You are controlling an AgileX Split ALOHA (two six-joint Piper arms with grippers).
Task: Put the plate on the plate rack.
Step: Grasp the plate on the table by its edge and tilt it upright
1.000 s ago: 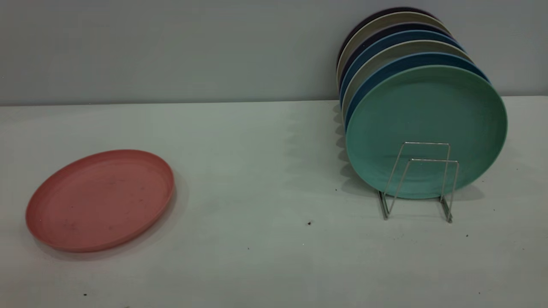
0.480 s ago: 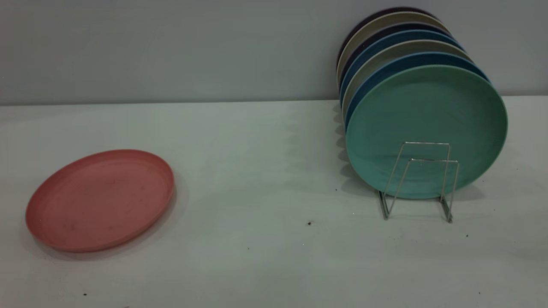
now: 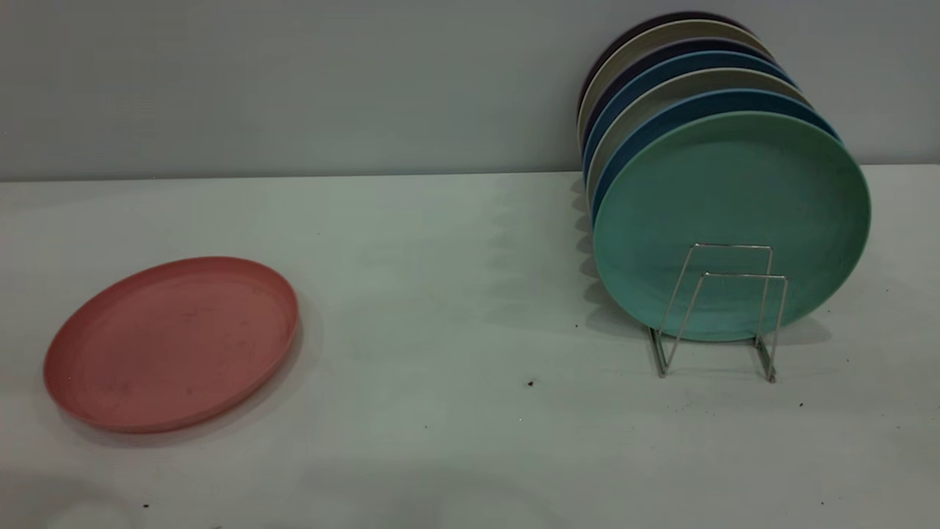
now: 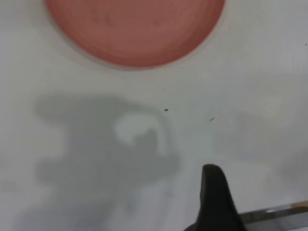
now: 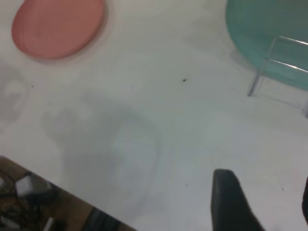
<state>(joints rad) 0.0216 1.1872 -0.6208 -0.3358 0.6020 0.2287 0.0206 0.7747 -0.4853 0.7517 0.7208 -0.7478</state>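
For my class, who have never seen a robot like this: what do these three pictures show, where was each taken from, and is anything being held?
This is a robot with two arms at a white table. The wide picture comes from a camera on the arms' own side of the table, though neither arm appears in it. The other two come from cameras on the wrists, looking down past dark fingers: the left end effector and the right end effector.

A salmon-pink plate lies flat on the table at the left. At the right, a low wire plate rack holds a row of upright plates, a mint-green plate in front, with free loops before it.

Nothing is held. Both end effectors hang above bare table, the left one open.
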